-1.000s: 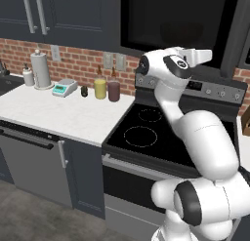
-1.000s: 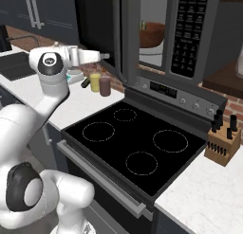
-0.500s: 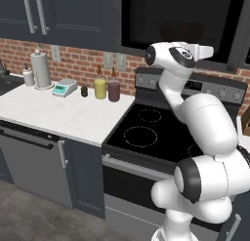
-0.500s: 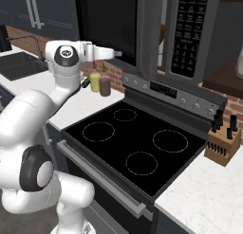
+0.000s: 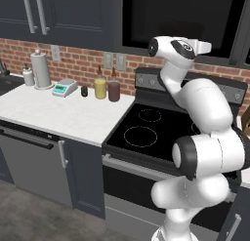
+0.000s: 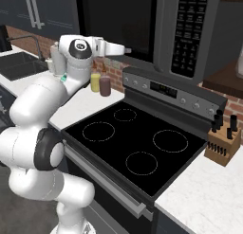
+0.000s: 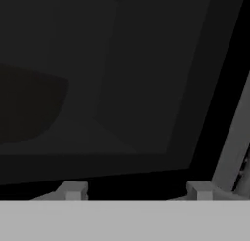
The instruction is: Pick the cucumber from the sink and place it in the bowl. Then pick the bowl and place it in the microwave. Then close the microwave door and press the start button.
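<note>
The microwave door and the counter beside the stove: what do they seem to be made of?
The microwave door looks like dark glass in a dark frame: flat, glossy, black. The counter looks like white stone, perhaps marble: pale, matte, faintly veined. Everything is rendered, so both are guesses.

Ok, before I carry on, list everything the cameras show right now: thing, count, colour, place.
microwave door: one, black glass, above the stove, closed.
microwave keypad: one, dark, right of the door.
stove: one, black, four ring burners, below the microwave.
bottles: two, yellow and dark red, on the counter left of the stove.
paper towel roll: one, white, at the brick wall.
scale: one, white and teal, beside the roll.
knife block: one, wooden, counter right of the stove.
sink: one, black, far left.
gripper: one, fingertips apart, facing the door glass.
</note>
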